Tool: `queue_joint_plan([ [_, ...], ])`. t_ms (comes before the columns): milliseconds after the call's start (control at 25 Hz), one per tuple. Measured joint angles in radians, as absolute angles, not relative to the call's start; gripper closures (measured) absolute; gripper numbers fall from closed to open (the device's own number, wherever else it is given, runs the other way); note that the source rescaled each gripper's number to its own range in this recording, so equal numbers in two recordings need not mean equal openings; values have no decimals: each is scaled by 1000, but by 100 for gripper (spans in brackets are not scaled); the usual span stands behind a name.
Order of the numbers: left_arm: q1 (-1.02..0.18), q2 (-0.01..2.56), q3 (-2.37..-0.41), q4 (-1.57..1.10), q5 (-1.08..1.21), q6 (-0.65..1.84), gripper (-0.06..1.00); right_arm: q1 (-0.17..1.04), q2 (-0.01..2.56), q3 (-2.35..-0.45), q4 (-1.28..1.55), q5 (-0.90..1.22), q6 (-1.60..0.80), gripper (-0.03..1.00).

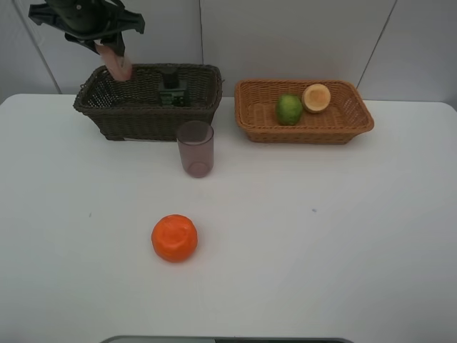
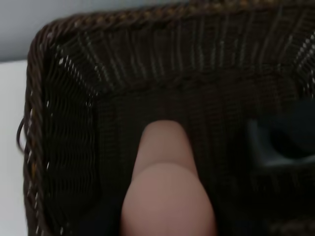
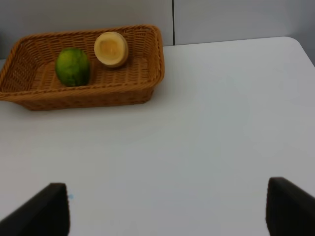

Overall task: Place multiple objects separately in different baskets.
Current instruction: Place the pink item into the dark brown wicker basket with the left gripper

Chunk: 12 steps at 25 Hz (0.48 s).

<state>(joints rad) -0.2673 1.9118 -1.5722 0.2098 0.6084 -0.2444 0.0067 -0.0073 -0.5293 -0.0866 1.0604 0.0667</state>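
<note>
Grips the pink bottle [image 1: 118,66] in the left tool [image 1: 107,46], part-closed around its upper body, hanging tilted over the left end of the dark basket [image 1: 143,120], well apart from the pump bottle [image 1: 172,90] already inside. Looks light, stiff and smooth, so probably slippery; best clamped across the middle of the body. Shows the right tool [image 3: 170,209] wide open and empty above the counter [image 1: 321,236]. Not yet sorted: cup [image 1: 196,148] and orange [image 1: 174,237].
</note>
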Motion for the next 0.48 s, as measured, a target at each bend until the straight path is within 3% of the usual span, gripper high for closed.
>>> queue_joint_plan([
  [480, -265, 2153, -1626, 219, 446, -219, 57, 7, -7, -529, -87, 1060, 67, 28],
])
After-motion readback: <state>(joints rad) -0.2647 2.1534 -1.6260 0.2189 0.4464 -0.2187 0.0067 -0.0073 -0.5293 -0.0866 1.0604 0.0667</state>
